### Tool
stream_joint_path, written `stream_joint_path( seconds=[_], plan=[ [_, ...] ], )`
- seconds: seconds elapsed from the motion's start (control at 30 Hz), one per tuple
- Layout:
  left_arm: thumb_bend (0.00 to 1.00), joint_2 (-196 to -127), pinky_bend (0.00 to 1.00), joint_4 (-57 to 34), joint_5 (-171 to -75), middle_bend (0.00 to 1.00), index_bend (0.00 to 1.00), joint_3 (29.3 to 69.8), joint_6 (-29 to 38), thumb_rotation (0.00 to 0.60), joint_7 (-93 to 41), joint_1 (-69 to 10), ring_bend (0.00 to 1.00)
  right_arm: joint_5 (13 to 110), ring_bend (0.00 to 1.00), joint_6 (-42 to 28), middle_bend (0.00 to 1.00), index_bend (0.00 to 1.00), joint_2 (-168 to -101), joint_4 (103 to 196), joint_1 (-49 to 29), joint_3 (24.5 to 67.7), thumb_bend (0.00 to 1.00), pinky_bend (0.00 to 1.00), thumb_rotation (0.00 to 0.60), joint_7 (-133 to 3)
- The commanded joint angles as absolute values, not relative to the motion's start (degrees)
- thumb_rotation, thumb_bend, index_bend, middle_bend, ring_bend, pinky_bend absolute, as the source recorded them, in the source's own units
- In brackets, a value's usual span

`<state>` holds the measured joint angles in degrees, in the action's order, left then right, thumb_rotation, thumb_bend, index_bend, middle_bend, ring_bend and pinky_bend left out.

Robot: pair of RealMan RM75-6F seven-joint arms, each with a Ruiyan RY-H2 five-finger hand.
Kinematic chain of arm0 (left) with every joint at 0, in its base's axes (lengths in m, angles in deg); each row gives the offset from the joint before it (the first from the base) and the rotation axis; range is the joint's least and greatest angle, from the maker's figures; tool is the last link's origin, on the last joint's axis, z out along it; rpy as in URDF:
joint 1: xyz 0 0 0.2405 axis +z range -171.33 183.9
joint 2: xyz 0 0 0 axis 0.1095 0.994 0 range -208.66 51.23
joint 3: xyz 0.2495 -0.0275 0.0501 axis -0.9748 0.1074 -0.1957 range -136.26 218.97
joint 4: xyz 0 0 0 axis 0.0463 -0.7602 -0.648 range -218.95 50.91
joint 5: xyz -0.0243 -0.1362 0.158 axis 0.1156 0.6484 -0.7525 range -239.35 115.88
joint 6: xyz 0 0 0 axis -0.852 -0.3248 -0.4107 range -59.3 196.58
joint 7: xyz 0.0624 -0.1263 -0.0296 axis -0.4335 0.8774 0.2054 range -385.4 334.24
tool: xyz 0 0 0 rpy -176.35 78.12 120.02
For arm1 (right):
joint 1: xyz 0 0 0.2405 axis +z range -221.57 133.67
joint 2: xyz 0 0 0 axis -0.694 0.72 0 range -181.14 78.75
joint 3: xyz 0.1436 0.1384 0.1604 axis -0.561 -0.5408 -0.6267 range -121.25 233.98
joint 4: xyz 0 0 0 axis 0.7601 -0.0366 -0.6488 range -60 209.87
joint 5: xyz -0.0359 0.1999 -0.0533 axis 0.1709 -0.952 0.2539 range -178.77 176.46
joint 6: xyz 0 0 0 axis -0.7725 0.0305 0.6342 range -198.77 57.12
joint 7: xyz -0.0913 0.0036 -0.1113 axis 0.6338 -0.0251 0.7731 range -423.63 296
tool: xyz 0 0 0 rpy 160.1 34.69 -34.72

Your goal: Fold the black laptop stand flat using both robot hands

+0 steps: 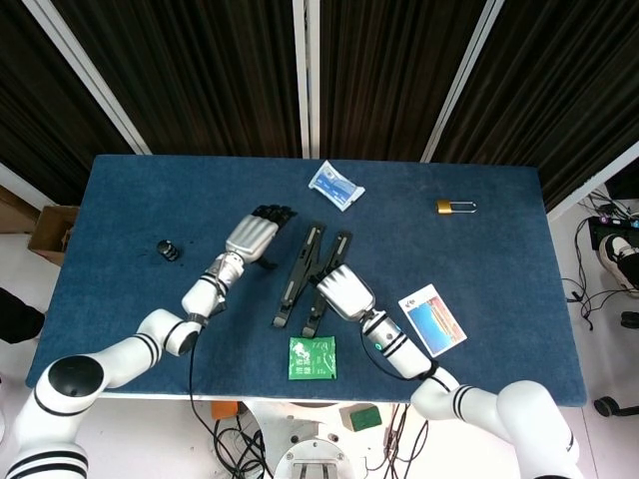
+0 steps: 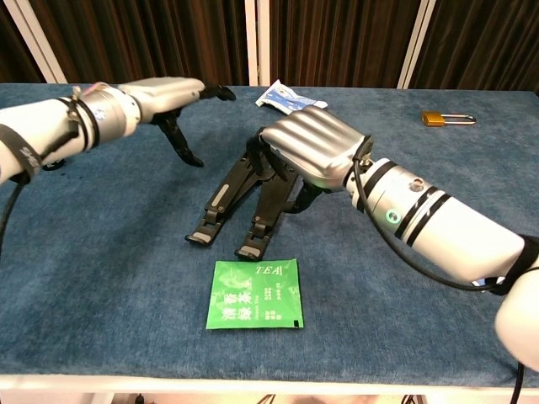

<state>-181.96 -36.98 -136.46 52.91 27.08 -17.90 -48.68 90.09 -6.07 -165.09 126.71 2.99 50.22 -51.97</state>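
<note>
The black laptop stand (image 1: 297, 276) lies on the blue table, its two bars drawn close together in a narrow V; the chest view shows the stand (image 2: 221, 200) with its feet pointing toward me. My right hand (image 1: 344, 290) lies over the right bar, fingers curled down around it, and the right hand (image 2: 310, 150) hides that bar's upper part. My left hand (image 1: 252, 235) hangs to the left of the stand, off it. In the chest view the left hand (image 2: 164, 93) is raised above the table with fingers spread and nothing in it.
A green tea sachet (image 1: 313, 357) lies just in front of the stand's feet. A blue-white packet (image 1: 335, 185) sits behind the stand, a brass padlock (image 1: 454, 207) at the back right, a printed card (image 1: 432, 319) by my right forearm, a small black object (image 1: 168, 250) far left.
</note>
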Motion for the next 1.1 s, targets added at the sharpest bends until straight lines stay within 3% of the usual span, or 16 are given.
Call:
stream_joint_path(
  seconds=[0.03, 0.13, 0.2, 0.5, 0.83, 0.93, 1.1],
  plan=[
    [0.0, -178.2, 0.11, -32.9, -135.2, 0.05, 0.08, 53.7, 24.1, 0.6, -18.4, -46.1, 0.05, 85.8, 0.19, -18.0, 0.31, 0.14, -151.8, 145.3, 5.9, 49.2, 0.0, 0.27, 0.6, -43.5],
    [0.0, -175.1, 0.11, -29.0, -134.4, 0.05, 0.08, 53.9, 22.1, 0.6, -19.2, -44.0, 0.05, 79.7, 0.02, -26.2, 0.17, 0.02, -147.7, 151.6, 8.5, 47.2, 0.0, 0.11, 0.6, -37.4],
    [0.0, -173.2, 0.11, -26.5, -133.8, 0.05, 0.08, 53.9, 21.0, 0.6, -19.9, -42.7, 0.05, 76.3, 0.0, -29.4, 0.15, 0.0, -147.2, 152.7, 10.2, 46.3, 0.0, 0.08, 0.6, -33.9],
    [0.0, -168.1, 0.11, -19.8, -131.4, 0.05, 0.08, 52.6, 19.5, 0.6, -23.6, -38.9, 0.05, 70.2, 0.0, -34.8, 0.11, 0.0, -151.9, 146.8, 15.9, 46.0, 0.0, 0.05, 0.6, -27.8],
    [0.0, -166.2, 0.11, -18.3, -130.1, 0.05, 0.07, 52.4, 19.1, 0.6, -23.9, -37.1, 0.05, 66.4, 0.0, -37.4, 0.13, 0.0, -155.6, 141.0, 19.3, 47.0, 0.02, 0.05, 0.6, -26.2],
    [0.0, -166.2, 0.11, -18.5, -130.0, 0.05, 0.07, 52.4, 19.0, 0.6, -23.7, -36.9, 0.05, 65.2, 0.0, -37.7, 0.19, 0.08, -156.1, 140.0, 20.1, 47.0, 0.13, 0.05, 0.6, -26.0],
    [0.0, -165.9, 0.11, -18.3, -130.5, 0.05, 0.07, 52.4, 18.4, 0.6, -23.4, -36.5, 0.05, 65.9, 0.17, -36.7, 0.39, 0.4, -156.7, 138.8, 21.0, 46.8, 0.33, 0.16, 0.6, -27.2]
  ],
)
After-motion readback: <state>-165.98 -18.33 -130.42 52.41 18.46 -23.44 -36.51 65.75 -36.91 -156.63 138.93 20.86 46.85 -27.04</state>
